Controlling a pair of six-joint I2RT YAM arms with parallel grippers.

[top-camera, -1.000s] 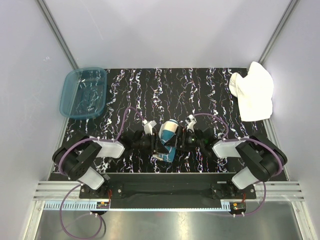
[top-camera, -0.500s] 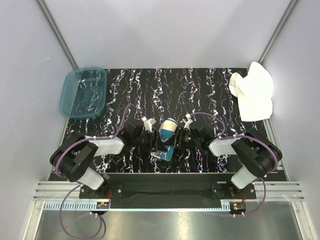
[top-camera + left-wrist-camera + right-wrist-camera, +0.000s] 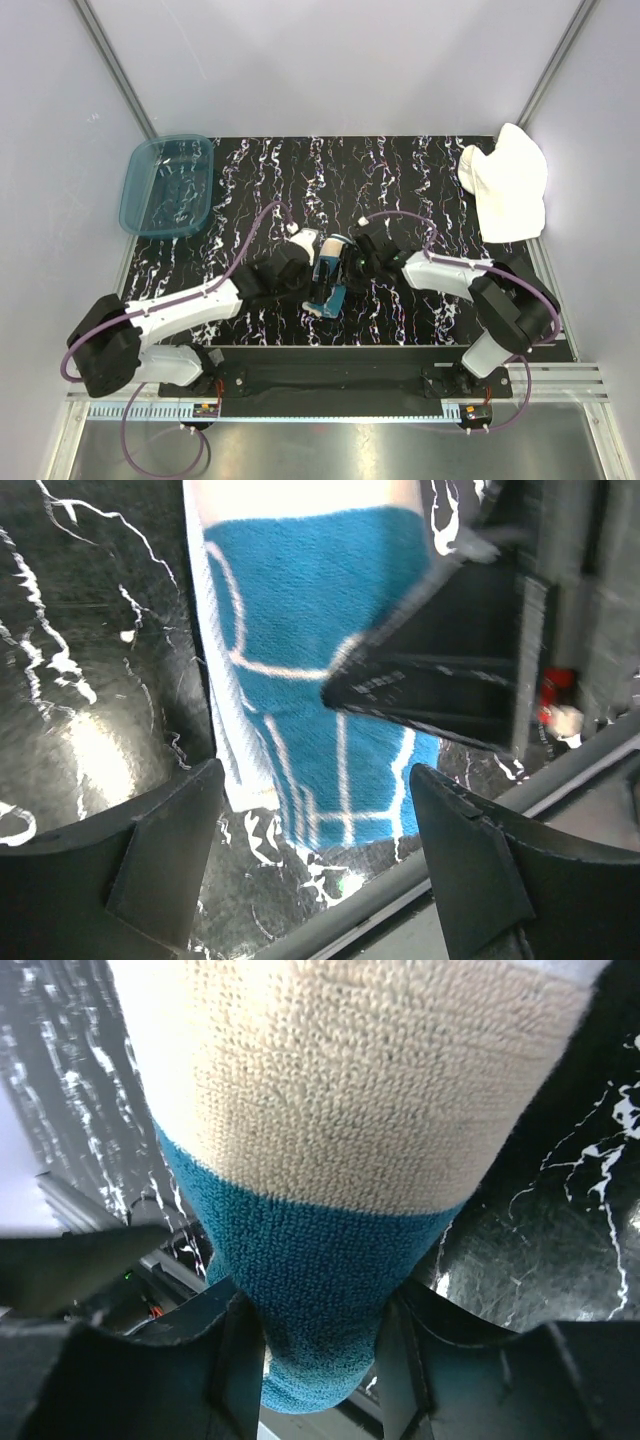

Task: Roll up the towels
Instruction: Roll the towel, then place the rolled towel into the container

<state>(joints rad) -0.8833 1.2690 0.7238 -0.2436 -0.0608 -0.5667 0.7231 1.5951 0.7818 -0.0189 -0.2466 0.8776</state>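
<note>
The patterned towel (image 3: pixel 329 273) lies rolled up at the table's near middle, cream at one end and teal-blue with pale lines at the other (image 3: pixel 300 670). My right gripper (image 3: pixel 348 262) is shut on the roll's teal end (image 3: pixel 318 1290), a finger (image 3: pixel 232 1360) pressed against each side. Just left of the roll, my left gripper (image 3: pixel 307 266) stands open. Its fingers (image 3: pixel 165 850) are spread wide with the roll showing between them (image 3: pixel 315 865). The white towel (image 3: pixel 506 190) lies bunched at the far right corner, away from both grippers.
A translucent teal tub (image 3: pixel 167 183) sits at the far left of the black marbled table (image 3: pixel 330 175). White walls close in the sides and back. The metal rail of the arm bases (image 3: pixel 330 375) runs along the near edge.
My left gripper has let go of the roll and opened wide while its arm stretched out low. My right gripper has closed on the roll. The roll shifted slightly.
</note>
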